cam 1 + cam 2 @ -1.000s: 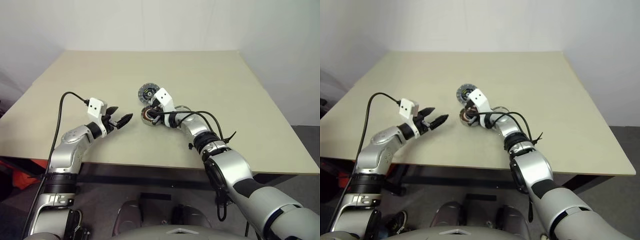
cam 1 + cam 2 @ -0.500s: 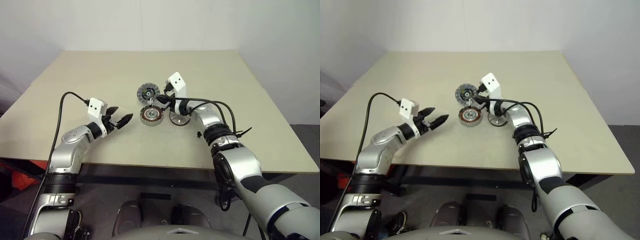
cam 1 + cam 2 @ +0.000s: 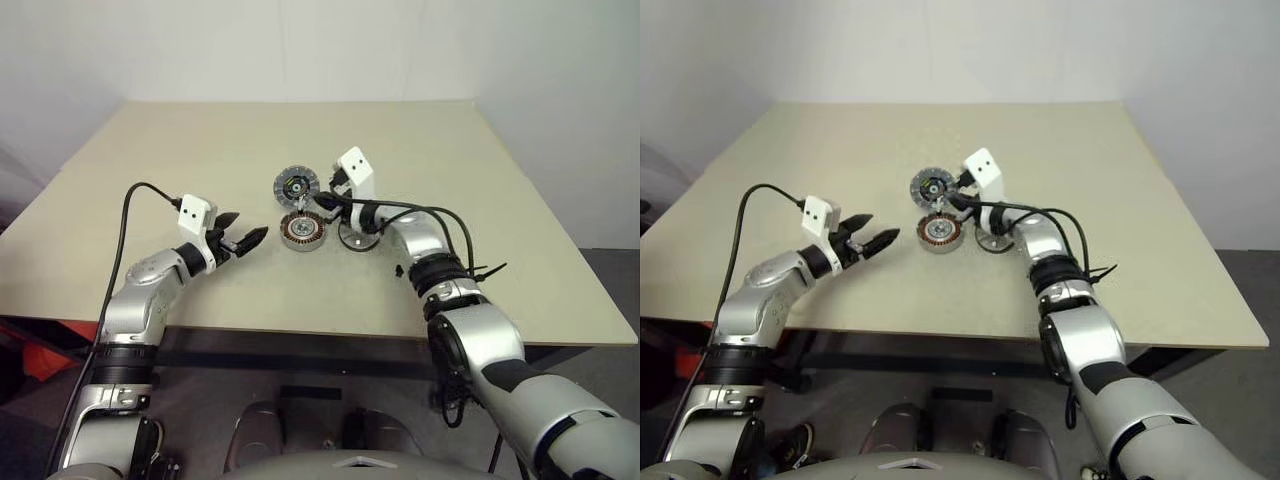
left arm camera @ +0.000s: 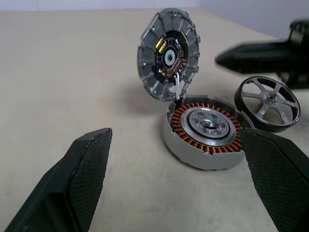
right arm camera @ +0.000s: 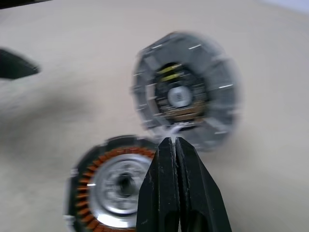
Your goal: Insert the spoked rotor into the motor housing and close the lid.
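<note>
The motor housing (image 3: 303, 231) sits on the table with its copper windings facing up and nothing inside. The lid (image 3: 297, 184) stands tilted up just behind it, joined to it by a small white piece (image 4: 177, 90). To the housing's right, the spoked rotor (image 4: 270, 104) lies flat on the table, partly under my right wrist in the eye views. My right gripper (image 5: 175, 144) is shut and empty, hovering with its tip between the lid and the housing. Left of the housing, my left gripper (image 3: 248, 226) is open and empty, pointing at it.
The beige table (image 3: 180, 160) has bare room all around the three parts. Black cables (image 3: 440, 225) loop off my right forearm above the table. The table's front edge runs just below my left forearm.
My right gripper has lifted off the housing and swung back to the right, uncovering the housing and the rotor beside it. The left arm has not moved.
</note>
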